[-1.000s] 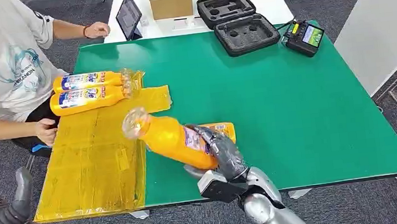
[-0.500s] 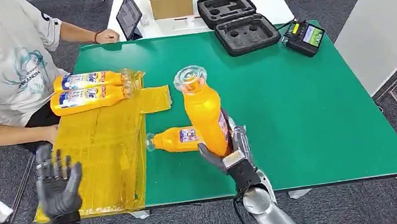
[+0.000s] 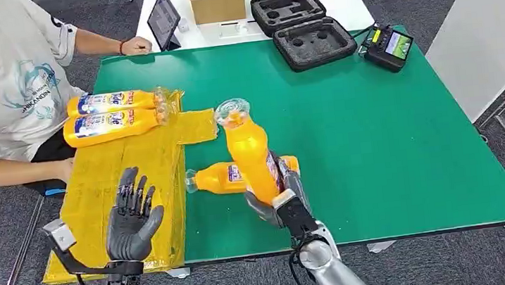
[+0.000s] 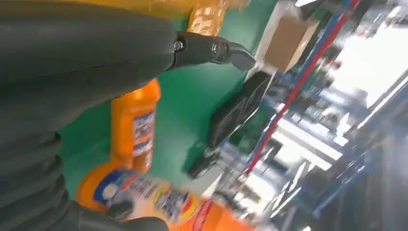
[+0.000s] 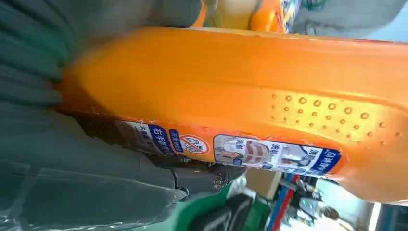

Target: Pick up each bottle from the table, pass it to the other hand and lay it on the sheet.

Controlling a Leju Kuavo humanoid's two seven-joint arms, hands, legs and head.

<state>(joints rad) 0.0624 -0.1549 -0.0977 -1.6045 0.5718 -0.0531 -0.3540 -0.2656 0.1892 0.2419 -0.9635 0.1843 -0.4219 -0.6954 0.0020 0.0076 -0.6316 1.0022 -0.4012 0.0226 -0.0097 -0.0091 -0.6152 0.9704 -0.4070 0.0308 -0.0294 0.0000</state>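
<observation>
Right hand [image 3: 280, 193] gripping orange bottle [image 3: 249, 150] above green table [image 3: 376, 136].

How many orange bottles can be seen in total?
4. Two bottles lie on the yellow sheet, one lies on the green table, and one is held by the right hand.

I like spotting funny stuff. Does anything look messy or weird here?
Slightly. The yellow sheet is wrinkled, with a flap sticking onto the green table. One orange bottle lies off the sheet.
</observation>
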